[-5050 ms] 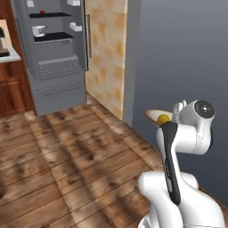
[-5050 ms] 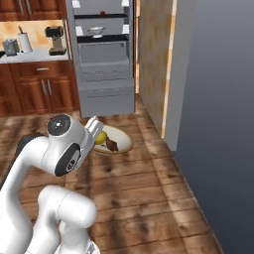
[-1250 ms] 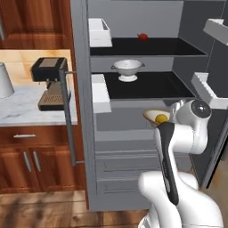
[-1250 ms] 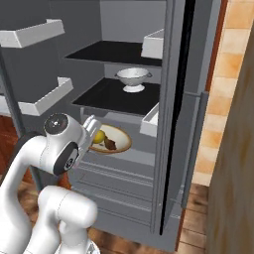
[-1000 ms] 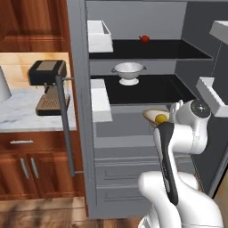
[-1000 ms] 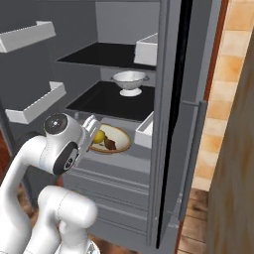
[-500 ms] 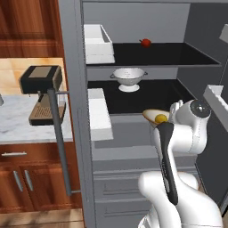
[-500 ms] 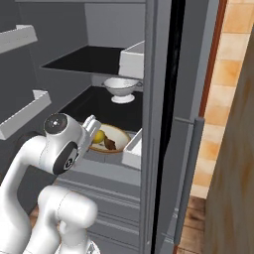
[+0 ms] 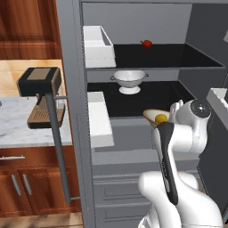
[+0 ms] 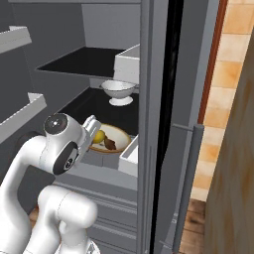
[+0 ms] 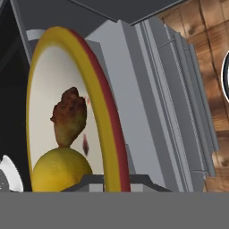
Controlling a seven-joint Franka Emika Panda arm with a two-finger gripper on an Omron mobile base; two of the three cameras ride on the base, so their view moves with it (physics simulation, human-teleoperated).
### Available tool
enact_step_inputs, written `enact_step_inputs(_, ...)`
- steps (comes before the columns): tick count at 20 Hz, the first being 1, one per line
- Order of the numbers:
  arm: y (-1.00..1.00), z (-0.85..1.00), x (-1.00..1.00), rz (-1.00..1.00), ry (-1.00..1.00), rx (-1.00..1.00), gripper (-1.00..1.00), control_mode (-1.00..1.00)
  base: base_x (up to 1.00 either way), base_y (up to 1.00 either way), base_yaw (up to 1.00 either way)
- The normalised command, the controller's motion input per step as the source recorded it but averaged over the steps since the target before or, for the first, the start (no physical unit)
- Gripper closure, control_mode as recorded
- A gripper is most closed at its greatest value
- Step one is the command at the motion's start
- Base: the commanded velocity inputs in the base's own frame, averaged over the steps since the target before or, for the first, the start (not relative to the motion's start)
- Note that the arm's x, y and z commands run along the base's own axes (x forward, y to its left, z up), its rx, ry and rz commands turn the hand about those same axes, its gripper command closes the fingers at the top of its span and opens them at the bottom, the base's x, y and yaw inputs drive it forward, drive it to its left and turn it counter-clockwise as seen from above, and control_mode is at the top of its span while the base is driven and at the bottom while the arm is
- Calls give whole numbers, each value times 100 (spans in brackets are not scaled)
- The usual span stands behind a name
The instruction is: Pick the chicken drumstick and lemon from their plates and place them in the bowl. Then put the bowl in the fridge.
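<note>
The tan bowl (image 10: 118,134) is held level in front of the open dark grey fridge (image 9: 191,71), just above its middle black shelf (image 9: 151,95). My gripper (image 11: 114,180) is shut on the bowl's rim (image 11: 112,112). Inside the bowl lie the yellow lemon (image 11: 60,171) and the brown chicken drumstick (image 11: 69,117). From the right base view the lemon (image 10: 99,136) is beside the hand and the drumstick (image 10: 110,144) lies right of it. The left base view shows the lemon (image 9: 160,118) in the bowl (image 9: 150,115) against my wrist. The plates are out of view.
A metal colander (image 9: 129,81) stands at the back of the middle shelf. A small red fruit (image 9: 146,43) sits on the shelf above. White door bins (image 9: 99,119) hang on the open left door beside its bar handle (image 9: 58,147). A coffee machine (image 9: 39,95) stands on the left counter.
The whole picture has shifted and grown, so the base has driven closer to the fridge. The bowl stays in my grip, now over the middle shelf's front edge.
</note>
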Motion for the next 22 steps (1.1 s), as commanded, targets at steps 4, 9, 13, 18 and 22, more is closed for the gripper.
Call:
enact_step_inputs(4, 0, 0, 0, 0, 0, 0, 100, 100, 0, 0, 0)
enact_step_inputs(9, 0, 0, 0, 0, 0, 0, 100, 100, 0, 0, 0)
enact_step_inputs(13, 0, 0, 0, 0, 0, 0, 100, -100, 0, 0, 0)
enact_step_inputs(18, 0, 0, 0, 0, 0, 0, 100, -100, 0, 0, 0)
enact_step_inputs(22, 0, 0, 0, 0, 0, 0, 100, -100, 0, 0, 0)
